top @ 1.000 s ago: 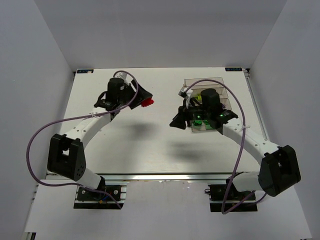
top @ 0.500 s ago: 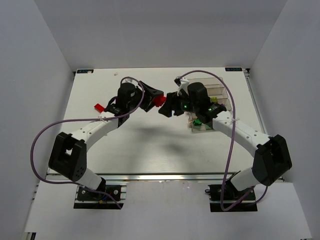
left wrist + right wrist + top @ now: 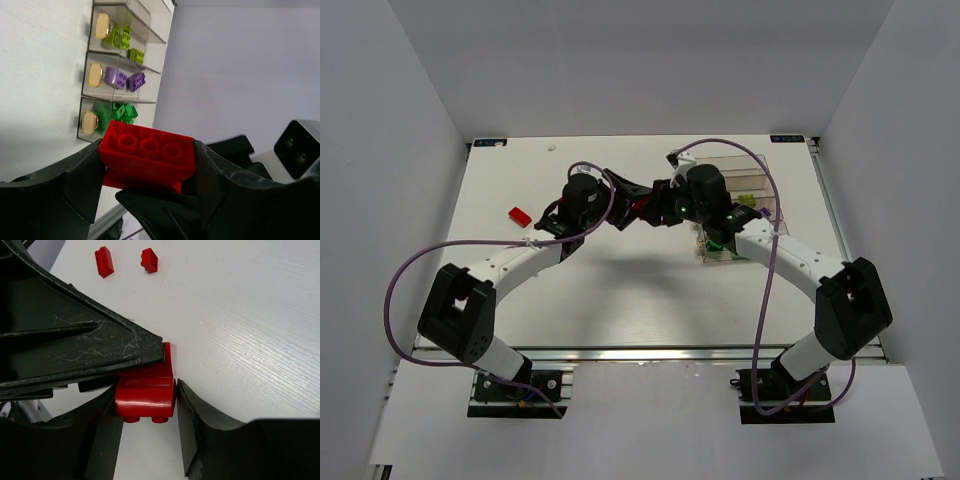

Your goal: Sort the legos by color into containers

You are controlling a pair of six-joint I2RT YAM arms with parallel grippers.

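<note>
Two loose red bricks (image 3: 104, 261) lie near each other on the left part of the table (image 3: 600, 290). In the middle, above the table, we see both grippers meet. The left gripper (image 3: 149, 165) holds a red lego (image 3: 146, 150) by its short ends, with fingers rather wide. The right gripper (image 3: 147, 401) has its fingers closer together, at both long sides of the same lego; we cannot tell if they press it. On the right, the containers (image 3: 730, 165) hold green legos (image 3: 122, 111) in the nearest bin, purple legos (image 3: 125, 79) next and yellow-green legos (image 3: 120, 37) farther.
</note>
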